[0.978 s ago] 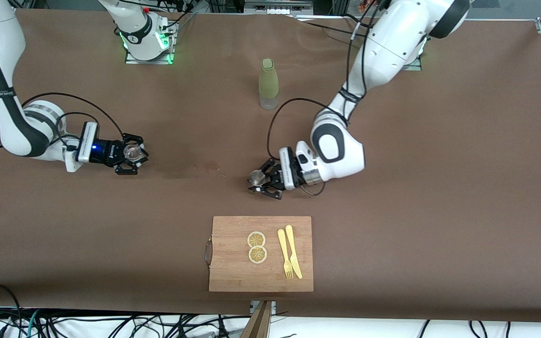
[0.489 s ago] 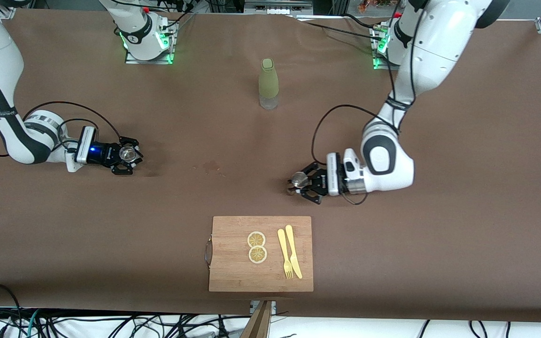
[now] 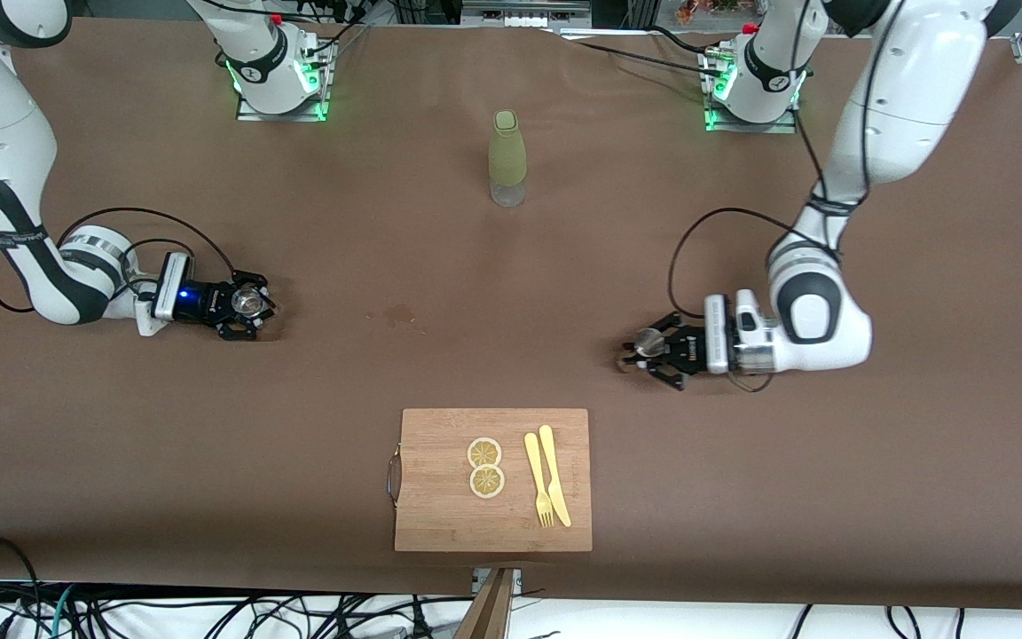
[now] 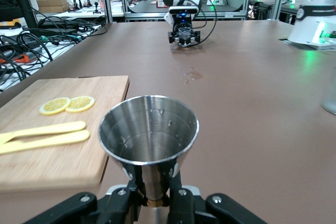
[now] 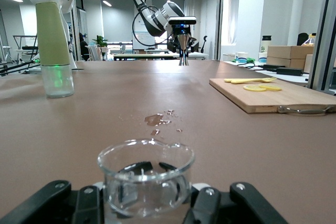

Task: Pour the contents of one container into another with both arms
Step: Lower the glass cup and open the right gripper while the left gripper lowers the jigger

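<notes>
Honestly nothing I can read here. My arms' black bands [image 3: 3,238] have some white lettering on them, but it's too small to make out. No labels on anything else.

Shiny steel jigger [image 4: 148,132], clear glass beaker [image 5: 145,176], matt wooden board [image 3: 493,479].

The left gripper [image 3: 650,352] grips an upright steel jigger [image 4: 148,139] by its narrow waist, toward the left arm's end of the table from the cutting board [image 3: 493,479], while the right gripper [image 3: 251,304] clasps an upright clear glass beaker [image 5: 146,180] toward the right arm's end.
</notes>
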Robot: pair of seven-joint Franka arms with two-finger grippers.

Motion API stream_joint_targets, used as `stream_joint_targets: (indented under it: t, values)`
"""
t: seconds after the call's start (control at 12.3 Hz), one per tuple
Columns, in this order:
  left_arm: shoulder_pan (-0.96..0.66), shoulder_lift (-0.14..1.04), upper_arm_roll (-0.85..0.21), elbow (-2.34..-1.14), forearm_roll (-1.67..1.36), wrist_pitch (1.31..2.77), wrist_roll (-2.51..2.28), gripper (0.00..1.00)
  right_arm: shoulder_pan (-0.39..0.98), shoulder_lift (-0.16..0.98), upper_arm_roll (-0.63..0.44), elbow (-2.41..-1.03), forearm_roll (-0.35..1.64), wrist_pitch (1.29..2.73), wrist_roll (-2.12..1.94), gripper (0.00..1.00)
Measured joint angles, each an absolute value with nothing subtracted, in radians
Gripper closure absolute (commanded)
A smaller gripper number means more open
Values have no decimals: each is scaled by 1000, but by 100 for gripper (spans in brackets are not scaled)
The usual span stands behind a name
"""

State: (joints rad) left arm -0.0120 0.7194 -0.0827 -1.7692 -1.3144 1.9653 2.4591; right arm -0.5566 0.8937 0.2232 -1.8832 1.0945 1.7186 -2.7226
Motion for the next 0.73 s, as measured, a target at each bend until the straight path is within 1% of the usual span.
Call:
stream_joint_targets:
  t: [0.24,0.41,0.49,0.57,0.65,0.73]
  values:
    - [66,702,-35,-1779,-1218,1887,2514,100,-557,924,223,-1860,1090,1723,-2730,90]
    - [126,700,-2,-1782,-1161,1829,2548,100,-557,939,223,-1844,1077,1721,-2730,77]
    - [154,700,19,-1784,-1135,1798,2562,100,-557,939,223,-1843,1075,1721,-2730,30]
    - [174,700,46,-1784,-1109,1773,2575,100,-557,939,222,-1842,1073,1721,-2730,5]
    - [186,700,76,-1785,-1091,1749,2590,100,-558,939,220,-1842,1071,1720,-2730,0]
    - [190,700,108,-1786,-1079,1724,2604,100,-558,939,219,-1841,1069,1720,-2730,0]
